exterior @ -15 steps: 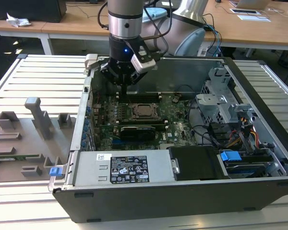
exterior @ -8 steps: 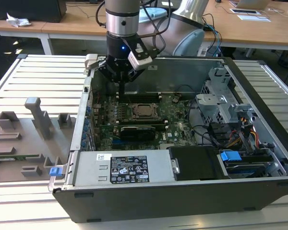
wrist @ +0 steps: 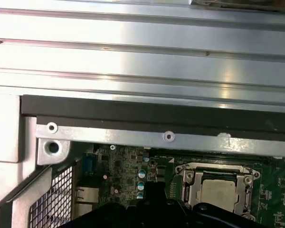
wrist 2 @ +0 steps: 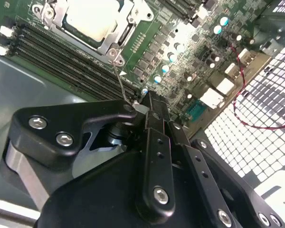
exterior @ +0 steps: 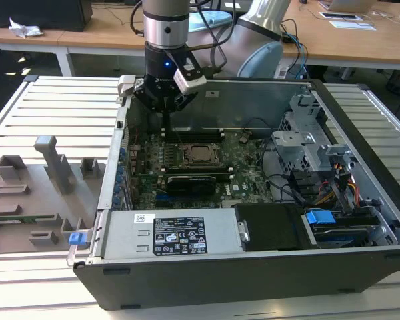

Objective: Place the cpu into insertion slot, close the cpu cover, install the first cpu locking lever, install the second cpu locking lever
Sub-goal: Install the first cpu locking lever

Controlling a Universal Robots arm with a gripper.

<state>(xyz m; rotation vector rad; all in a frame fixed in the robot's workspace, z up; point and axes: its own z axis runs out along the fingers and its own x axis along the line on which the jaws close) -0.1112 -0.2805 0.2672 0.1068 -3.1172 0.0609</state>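
Observation:
The cpu lies flat in the insertion slot, and its dull silver top also shows in the first wrist view. The silver cpu cover lies down around the chip, framing it. A thin wire locking lever rises from the socket's corner to my gripper. The black fingers are shut on the lever's bent end. In the exterior view my gripper hangs inside the open computer case, just behind the socket on that view's left side.
Long black memory slots run beside the socket. The case's metal wall and rim stand close behind my gripper. A drive cage and cables fill the exterior view's right. A grey fixture board lies outside the case.

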